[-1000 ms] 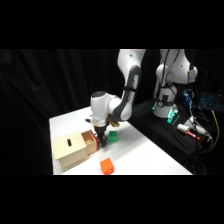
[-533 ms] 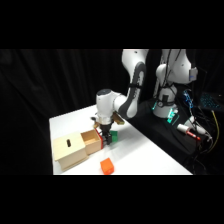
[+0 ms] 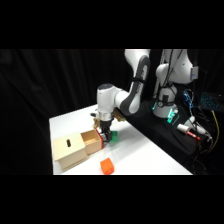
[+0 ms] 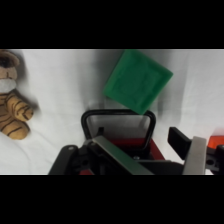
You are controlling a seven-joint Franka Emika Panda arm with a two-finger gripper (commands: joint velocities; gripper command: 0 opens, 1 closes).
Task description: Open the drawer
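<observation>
From the side, the drawer (image 3: 92, 141) is part-way out of its pale wood box (image 3: 70, 150), which sits near the front left corner of the white table (image 3: 145, 155). The gripper (image 3: 104, 134) comes straight down from above and sits right at the drawer's red front, with an orange block (image 3: 106, 165) on the table a little nearer the camera and a green block (image 3: 113, 136) just beyond the drawer front. Judging by its look, this is a small, light, stiff wooden drawer that ought to slide easily, and the box itself seems light enough to drag along if the pull goes off-line, so a straight, level pull looks like the safe bet. The dark loop handle is the place to hold it; the flat red plate offers nothing to grip. Over to the wrist view: the loop handle (image 4: 118, 126) stands up directly ahead of the gripper's black linkage, with the red plate (image 4: 131, 150) showing beneath it and one pale finger (image 4: 196, 155) to the right of the loop. The green block lies on the table just past the handle, and a striped toy tiger (image 4: 13, 107) rests at the far left. The gripper is open, not clamped on that handle; whether it is hooked behind it, I cannot tell from here.
</observation>
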